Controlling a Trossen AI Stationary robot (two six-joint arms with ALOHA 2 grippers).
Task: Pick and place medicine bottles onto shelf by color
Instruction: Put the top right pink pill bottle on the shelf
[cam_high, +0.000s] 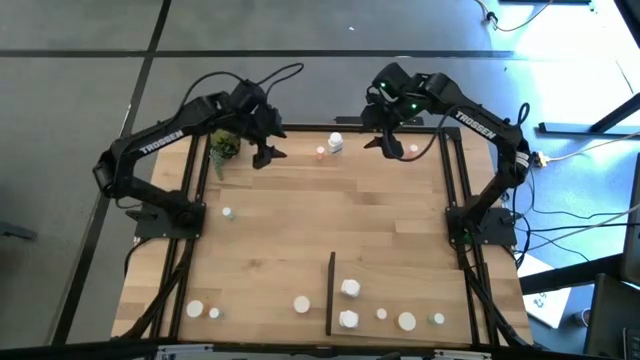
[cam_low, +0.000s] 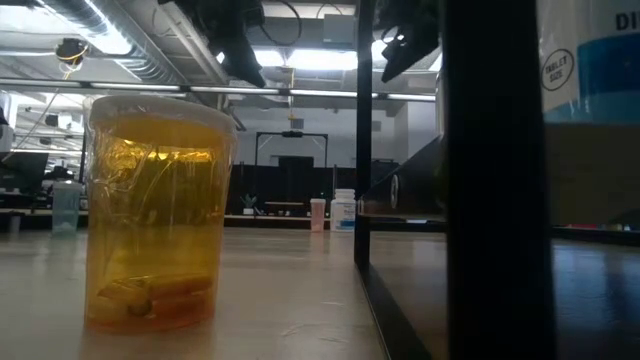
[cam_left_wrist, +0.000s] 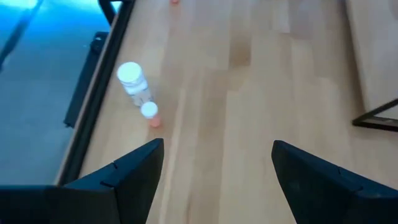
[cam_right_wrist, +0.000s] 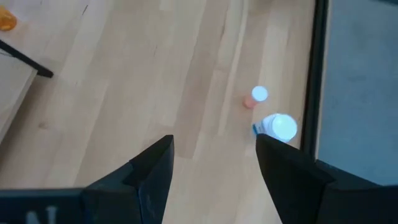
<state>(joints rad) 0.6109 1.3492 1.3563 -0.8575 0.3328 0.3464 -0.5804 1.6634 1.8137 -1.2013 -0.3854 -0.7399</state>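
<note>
High view, looking straight down: a wooden table (cam_high: 330, 220) with two dark arms reaching in from the far corners. At the far edge, between the two grippers, stand two medicine bottles touching or nearly so: a larger white bottle (cam_high: 336, 143) and a small pinkish bottle (cam_high: 321, 152) just beside it. Both stand upright, so their long axes point up at the camera.

The left gripper (cam_high: 268, 155) hangs above the table to the left of this pair, fingers apart and holding nothing. The right gripper (cam_high: 392, 147) hangs to the right of the pair, also with fingers apart and empty.

The two grippers look about equally near the pair; the pinkish bottle is on the left gripper's side, the white one on the right gripper's. Each wrist view shows the pair ahead and off to one side of its spread fingers, not between them.

The shelf (cam_high: 420, 285), a light panel with a black upright strip (cam_high: 331, 292), lies at the near right, well apart from this pair, already holding several bottles.
</note>
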